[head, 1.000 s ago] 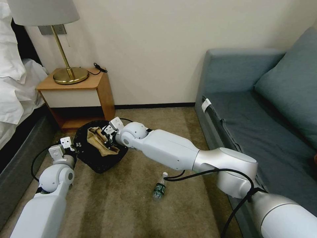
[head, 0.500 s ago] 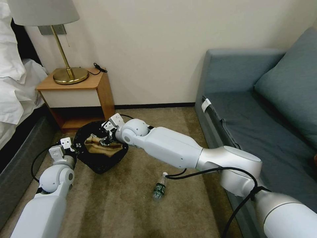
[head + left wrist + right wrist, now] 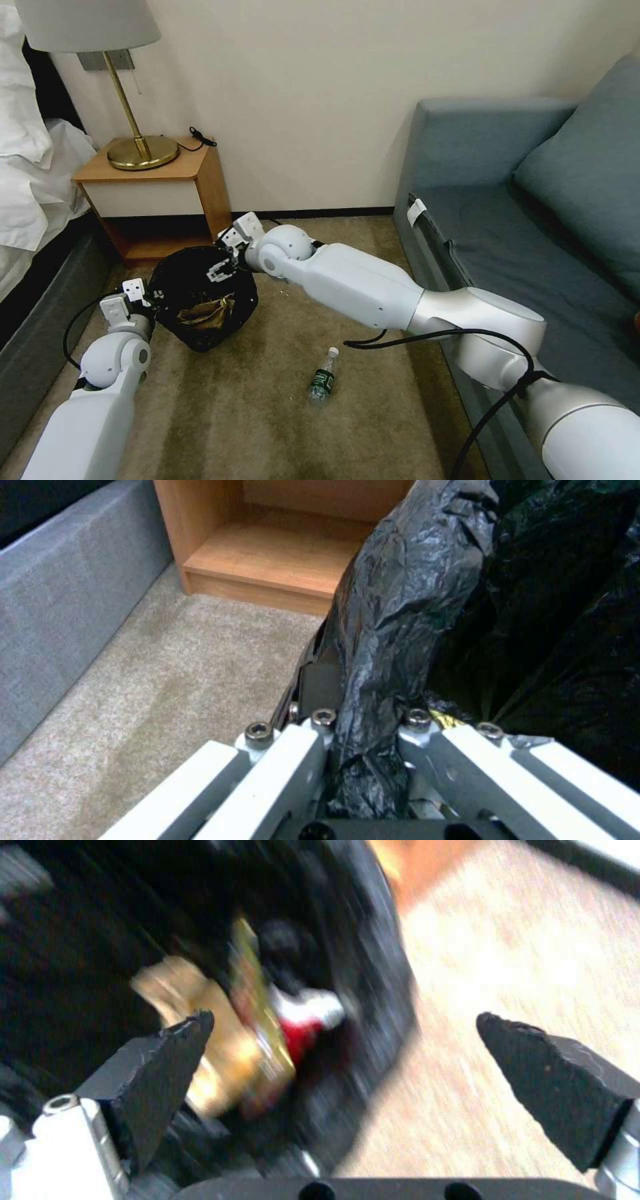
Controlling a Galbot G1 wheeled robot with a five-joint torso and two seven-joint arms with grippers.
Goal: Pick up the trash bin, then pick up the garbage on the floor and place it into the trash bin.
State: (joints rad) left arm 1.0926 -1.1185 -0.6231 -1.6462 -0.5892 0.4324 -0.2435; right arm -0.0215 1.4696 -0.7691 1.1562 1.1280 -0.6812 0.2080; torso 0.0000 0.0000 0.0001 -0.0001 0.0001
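Observation:
The trash bin (image 3: pixel 200 333), lined with a crinkled black bag, rests tilted on the carpet beside the nightstand. My left gripper (image 3: pixel 148 297) is shut on its left rim; the left wrist view shows the black bag (image 3: pixel 407 605) pinched in that gripper (image 3: pixel 363 725). My right gripper (image 3: pixel 223 263) hovers open over the bin's far rim, nothing between its fingers (image 3: pixel 167 1060). Inside the bin lie the crumpled tan paper bag (image 3: pixel 205 311), a brown-gold wrapper (image 3: pixel 263 1040) and a red-and-white wrapper (image 3: pixel 303 1022). A small clear green-labelled bottle (image 3: pixel 323 379) lies on the carpet to the right of the bin.
A wooden nightstand (image 3: pixel 157 193) with a brass lamp (image 3: pixel 137 143) stands just behind the bin. The bed (image 3: pixel 30 200) runs along the left and a grey-blue sofa (image 3: pixel 520 227) along the right. Open carpet (image 3: pixel 253 413) spreads around the bottle.
My right gripper let go of the tan paper bag, which dropped down into the bin. The gripper then drew back up toward the bin's far rim. The left arm held still.

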